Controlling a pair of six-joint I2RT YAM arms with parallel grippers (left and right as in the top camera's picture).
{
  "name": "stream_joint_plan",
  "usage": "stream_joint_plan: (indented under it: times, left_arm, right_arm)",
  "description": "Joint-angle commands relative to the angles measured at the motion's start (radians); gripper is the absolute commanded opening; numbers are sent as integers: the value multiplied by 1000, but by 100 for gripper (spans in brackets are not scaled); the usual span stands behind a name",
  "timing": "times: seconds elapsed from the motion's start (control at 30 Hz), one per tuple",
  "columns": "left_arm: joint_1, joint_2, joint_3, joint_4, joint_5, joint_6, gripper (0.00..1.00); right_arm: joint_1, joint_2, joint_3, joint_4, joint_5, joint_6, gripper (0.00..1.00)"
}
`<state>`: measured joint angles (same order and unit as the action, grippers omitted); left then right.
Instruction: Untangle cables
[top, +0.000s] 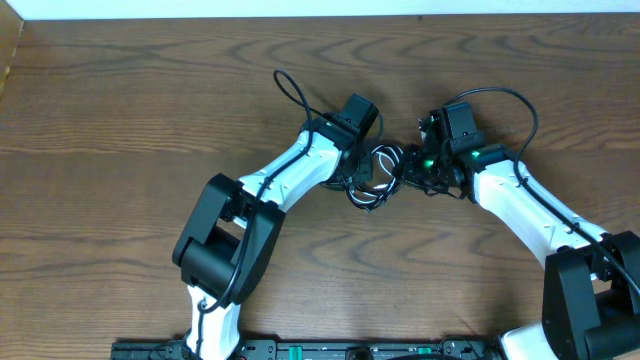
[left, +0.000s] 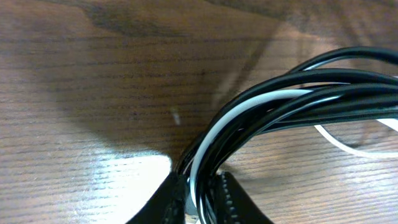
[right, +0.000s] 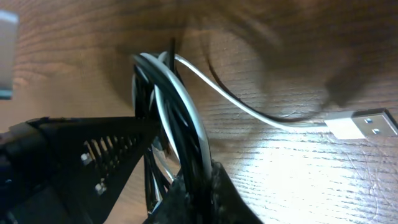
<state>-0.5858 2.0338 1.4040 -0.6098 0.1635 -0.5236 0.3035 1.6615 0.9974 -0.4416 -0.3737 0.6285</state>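
Observation:
A small coiled bundle of cables (top: 377, 176), black and white strands together, lies mid-table between the two grippers. My left gripper (top: 352, 160) grips its left side; in the left wrist view the jaws (left: 202, 193) are shut on black and white strands (left: 249, 112). My right gripper (top: 418, 168) grips the right side; in the right wrist view the jaws (right: 189, 177) are shut on the bundle (right: 168, 106). A white cable runs out to a white USB plug (right: 360, 124) lying on the wood.
The wooden table (top: 120, 110) spreads all round. A pale wall edge (top: 300, 8) runs along the far side. Thick black arm cables loop above each wrist (top: 290, 90). The arm bases stand at the near edge (top: 215, 260).

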Motion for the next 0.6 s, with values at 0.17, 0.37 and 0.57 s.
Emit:
stream_joint_plan:
  times: [0.17,0.37,0.57]
  left_arm:
    - [-1,35,6,-22,6,18,7]
    - [19,-16,6,-17,49,48,7]
    - [47,-121,6,-3,230,174,8]
  right_arm:
    - [-4,-4,1,-27,5,-43,35]
    - [-25,-4,1,-46,24,-78,62]
    - [-45,-5,1,11,-110,-222,80]
